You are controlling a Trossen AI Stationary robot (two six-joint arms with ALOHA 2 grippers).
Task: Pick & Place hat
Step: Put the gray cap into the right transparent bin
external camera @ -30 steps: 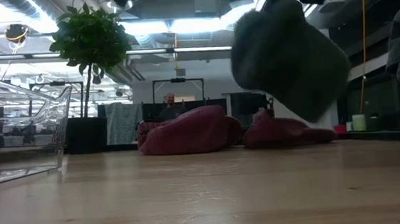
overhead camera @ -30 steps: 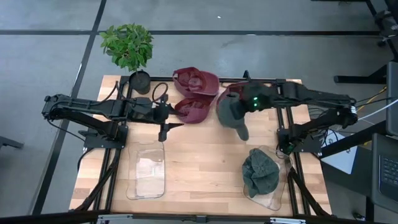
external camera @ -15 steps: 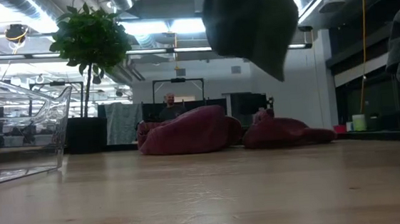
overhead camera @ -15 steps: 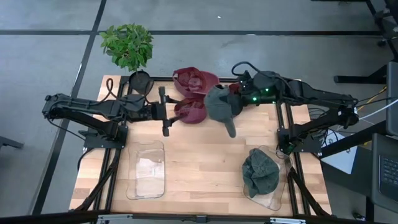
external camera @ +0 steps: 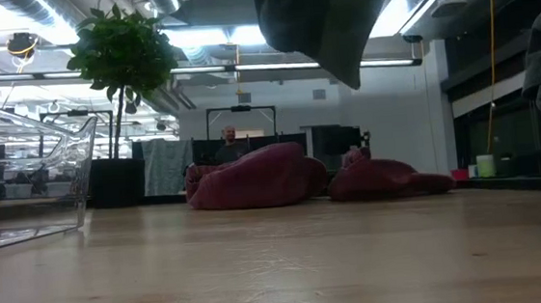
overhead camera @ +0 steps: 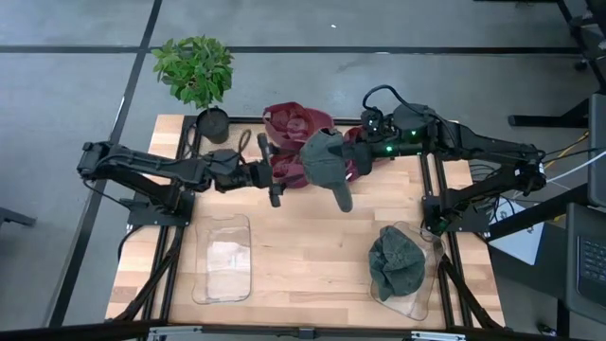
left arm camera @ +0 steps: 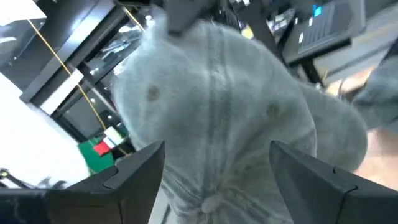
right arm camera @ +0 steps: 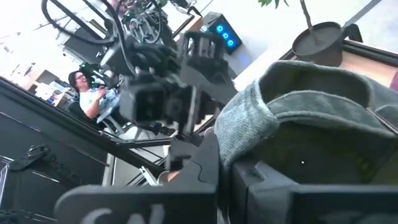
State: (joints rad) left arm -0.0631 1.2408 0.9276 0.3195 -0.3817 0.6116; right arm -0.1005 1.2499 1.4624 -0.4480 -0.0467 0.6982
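The right claw (overhead camera: 352, 159) is clamped shut on the edge of a grey hat (overhead camera: 324, 163) and holds it up in the air over the back middle of the tabletop (overhead camera: 312, 246). In the low view the grey hat (external camera: 323, 17) hangs near the top of the picture, well clear of the wood, with its brim pointing down. In the right wrist view the cloth of the hat (right arm camera: 298, 124) is pinched between that arm's own dark fingers.

The left claw (overhead camera: 274, 170) reaches in from the other side, just beside the hat, its two fingers spread wide apart. In the left wrist view the crown of the hat (left arm camera: 217, 106) fills the space ahead, and the spread fingers (left arm camera: 134, 171) stand on either side of it; whether they touch the cloth cannot be told.

Below and behind the raised hat lie dark red hats (overhead camera: 298, 123) in a small pile at the back of the tabletop. A clear tray (overhead camera: 223, 258) sits at the front left. Another clear tray (overhead camera: 421, 296) at the front right holds a crumpled grey-green hat (overhead camera: 393, 260). A potted plant (overhead camera: 195, 71) stands at the back left corner.
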